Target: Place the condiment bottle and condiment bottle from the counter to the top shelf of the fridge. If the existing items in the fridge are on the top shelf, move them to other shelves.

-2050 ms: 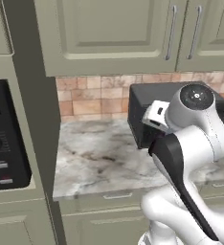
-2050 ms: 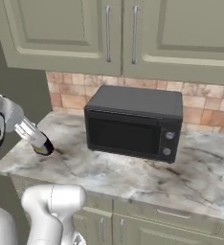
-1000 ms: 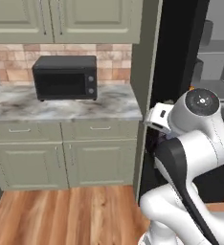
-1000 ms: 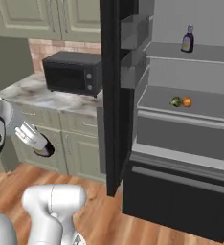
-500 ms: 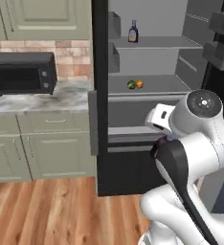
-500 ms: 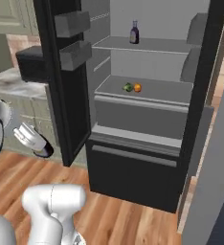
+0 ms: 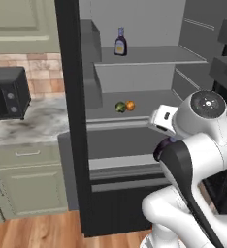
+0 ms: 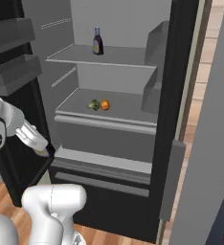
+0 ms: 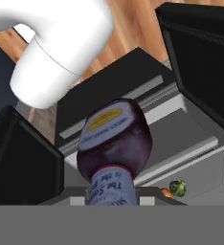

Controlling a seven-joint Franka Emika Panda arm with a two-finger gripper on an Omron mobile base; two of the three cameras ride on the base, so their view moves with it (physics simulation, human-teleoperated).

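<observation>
Condiment bottle (image 9: 113, 148) sits right between the jaws, apparently clamped — fingertips hidden, so grip is inferred. Rigid, smooth, likely slippery; hold mid-body at the label, not the neck. 2nd bottle (image 7: 120, 42) already on the fridge's top shelf (image 7: 154, 55) — far ahead of the jaws.

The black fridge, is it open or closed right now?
Open. The black fridge shows its grey shelves, a dark condiment bottle on the top one and two small round foods below.
</observation>
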